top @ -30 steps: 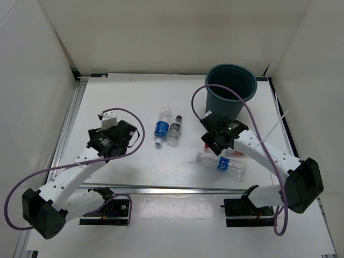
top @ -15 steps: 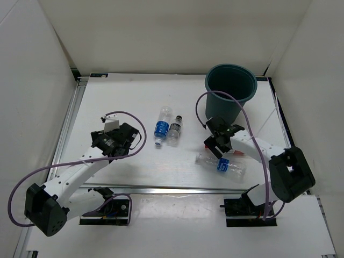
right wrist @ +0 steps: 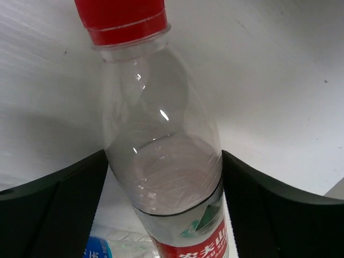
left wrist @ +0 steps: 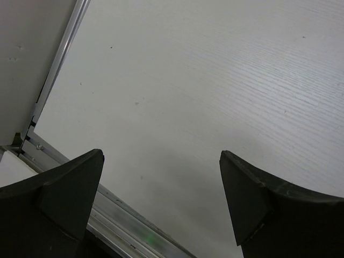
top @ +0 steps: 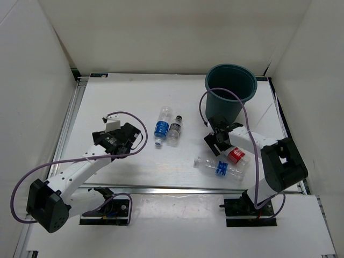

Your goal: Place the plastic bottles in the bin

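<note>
Four plastic bottles lie on the white table. A red-capped bottle (top: 235,155) (right wrist: 161,161) lies at the right, and my right gripper (top: 219,144) (right wrist: 165,177) is starting to close around its clear shoulder, a finger on each side. Just in front of it lies a blue-labelled bottle (top: 220,167) (right wrist: 97,250). At the centre, another blue-labelled bottle (top: 160,127) and a black-capped bottle (top: 174,130) lie side by side. The dark teal bin (top: 223,105) stands at the back right. My left gripper (top: 115,140) (left wrist: 161,156) hangs open over bare table at the left.
A metal rail (left wrist: 123,226) runs along the table's near edge below the left gripper. White walls close in the table on the left, back and right. The right arm's purple cable (top: 244,115) loops in front of the bin.
My right gripper has come down and drawn in around the red-capped bottle, and its jaws have started to narrow around it. The left gripper has drifted slightly and stays open.
</note>
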